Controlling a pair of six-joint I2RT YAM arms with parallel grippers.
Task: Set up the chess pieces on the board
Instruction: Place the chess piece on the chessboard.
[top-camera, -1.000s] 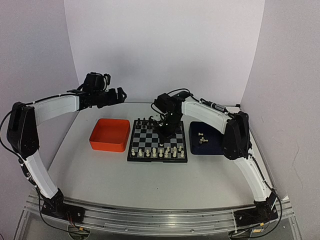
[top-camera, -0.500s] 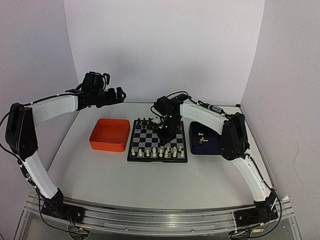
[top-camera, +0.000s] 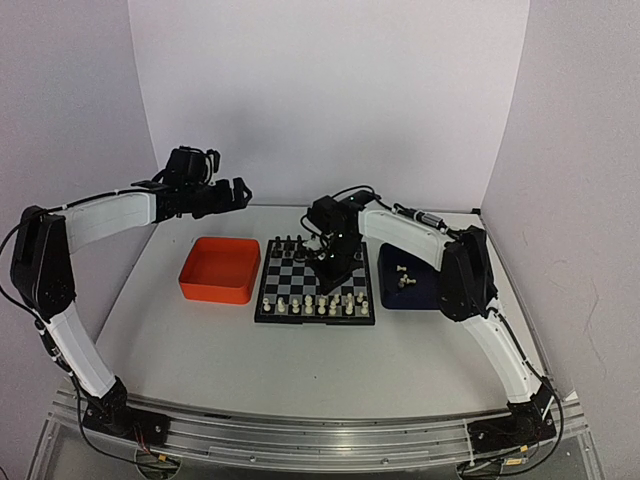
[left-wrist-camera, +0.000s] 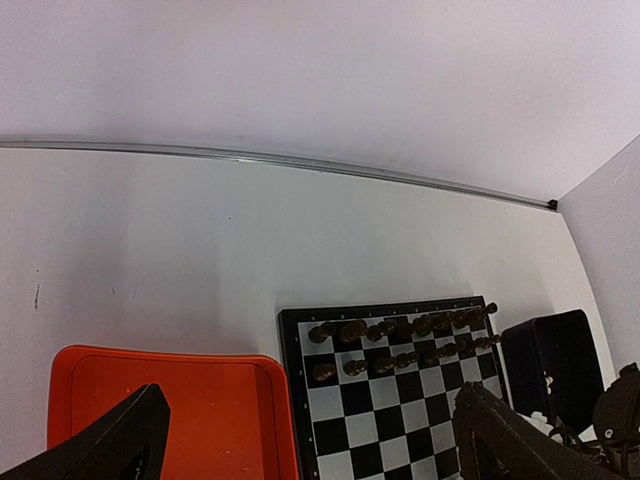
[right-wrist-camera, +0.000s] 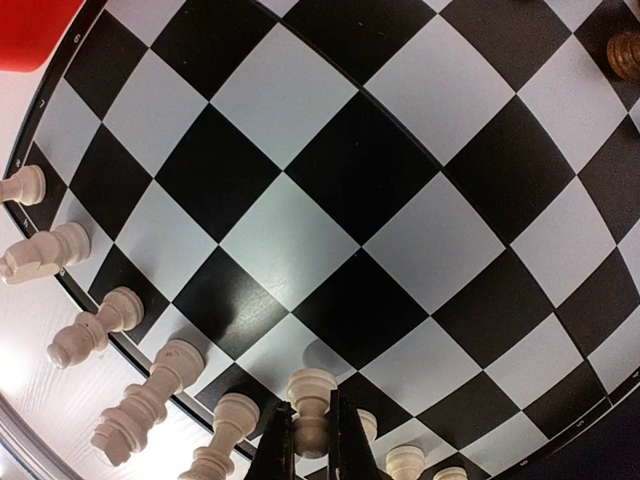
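The board (top-camera: 290, 272) lies mid-table, with cream-white chess pieces (top-camera: 318, 304) in rows along its near edge and dark ones at its far edge. My right gripper (top-camera: 333, 268) hangs over the board's right half. In the right wrist view it (right-wrist-camera: 312, 452) is shut on a cream-white pawn (right-wrist-camera: 312, 400), held just above a square beside other white pieces (right-wrist-camera: 85, 336). My left gripper (top-camera: 238, 190) is raised at the back left, open and empty. Its wrist view looks down on the board (left-wrist-camera: 395, 405), with its fingers (left-wrist-camera: 120, 440) wide apart.
An orange tray (top-camera: 218, 270) sits left of the board, showing nothing inside. A dark blue tray (top-camera: 415, 282) on the right holds a few white pieces (top-camera: 403, 275). Dark pieces (left-wrist-camera: 400, 330) fill the board's two far rows. White walls close in the back and sides.
The right arm has shifted slightly over the board with the pawn still in its grip. The left arm has stayed put.
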